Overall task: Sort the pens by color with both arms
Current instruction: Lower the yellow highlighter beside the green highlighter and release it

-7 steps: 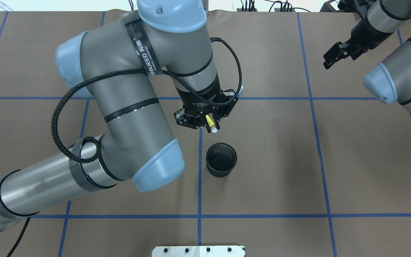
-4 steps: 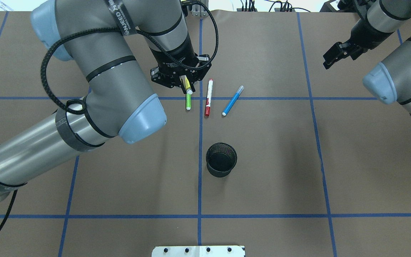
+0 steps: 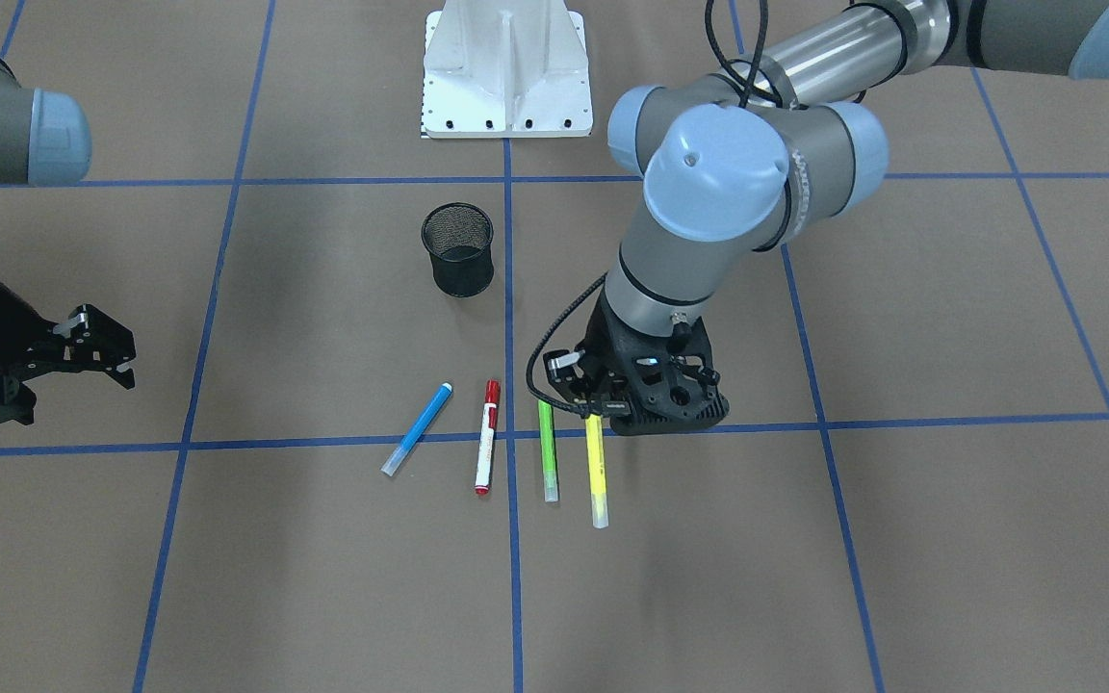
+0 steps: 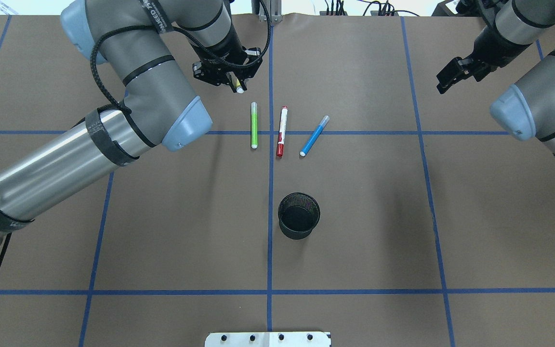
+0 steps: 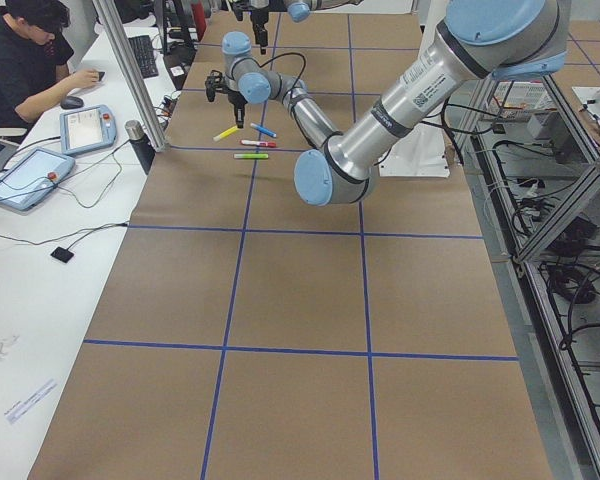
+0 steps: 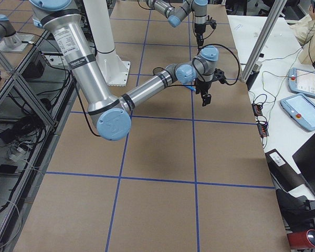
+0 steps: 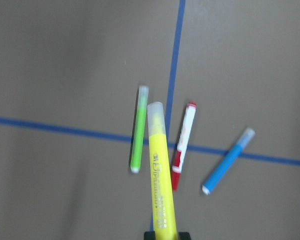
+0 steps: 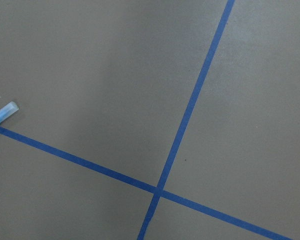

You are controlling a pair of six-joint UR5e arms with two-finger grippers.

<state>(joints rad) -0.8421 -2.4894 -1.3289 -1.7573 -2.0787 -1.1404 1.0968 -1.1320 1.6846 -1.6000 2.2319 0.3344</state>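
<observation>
My left gripper (image 4: 235, 83) is shut on the yellow pen (image 4: 239, 88), which it holds above the table at the far side, just left of the row of pens. The pen also shows in the front view (image 3: 596, 472) and the left wrist view (image 7: 160, 175). The green pen (image 4: 254, 125), the red-capped white pen (image 4: 282, 131) and the blue pen (image 4: 314, 136) lie side by side on the brown table. My right gripper (image 4: 451, 77) is open and empty at the far right, well away from the pens.
A black mesh cup (image 4: 298, 216) stands upright near the table's middle, on the near side of the pens. The white pedestal base (image 4: 268, 339) is at the near edge. Blue tape lines (image 4: 270, 241) cross the brown paper.
My left gripper has carried the yellow pen from just above the cup to the far side, ending left of the green pen. The three pens it hid now show. The right arm has not moved.
</observation>
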